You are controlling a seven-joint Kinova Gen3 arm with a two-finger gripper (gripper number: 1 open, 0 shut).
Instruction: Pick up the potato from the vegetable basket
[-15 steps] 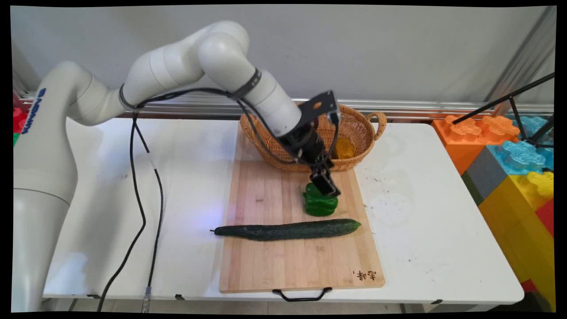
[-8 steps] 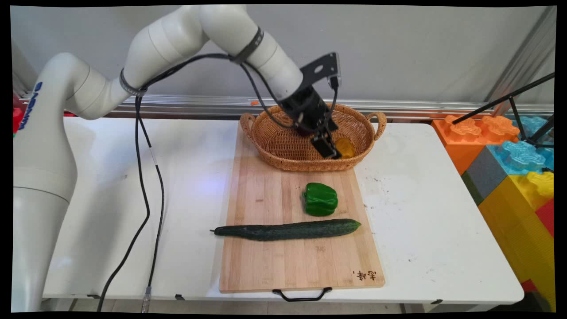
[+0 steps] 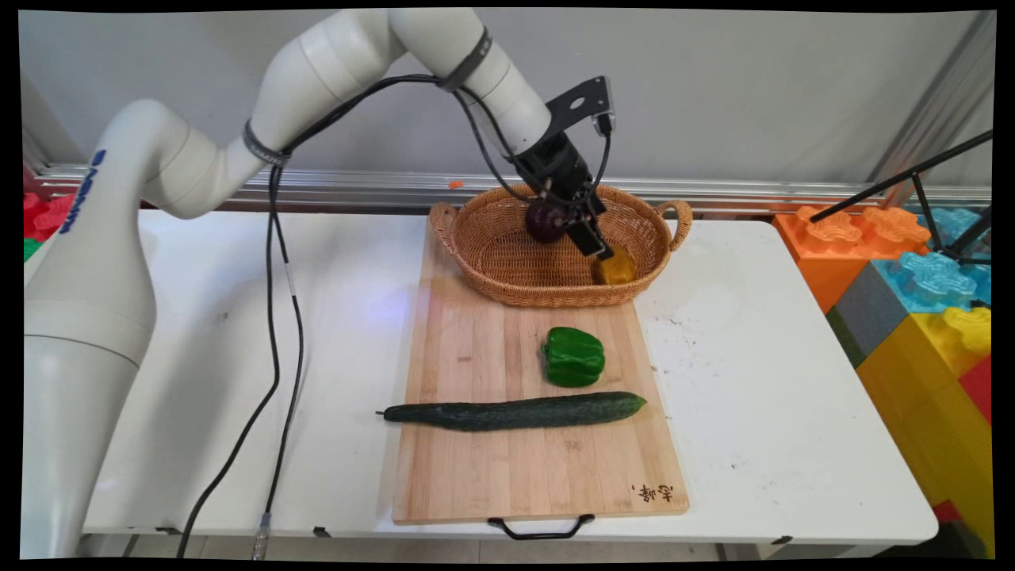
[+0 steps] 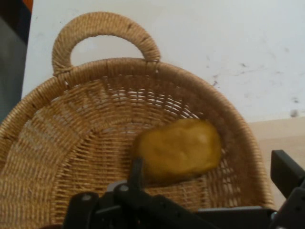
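The gripper (image 3: 600, 251) hangs over the wicker basket (image 3: 492, 258), jaws apart, just above the yellow potato (image 4: 178, 150); a purple onion (image 3: 545, 221) sits at its 10 o'clock.

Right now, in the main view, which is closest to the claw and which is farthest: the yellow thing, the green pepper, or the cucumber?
From the claw:
1. Yellow thing, in the basket, right beside it.
2. Green pepper, mid-board.
3. Cucumber, lying across the board, nearer the camera.
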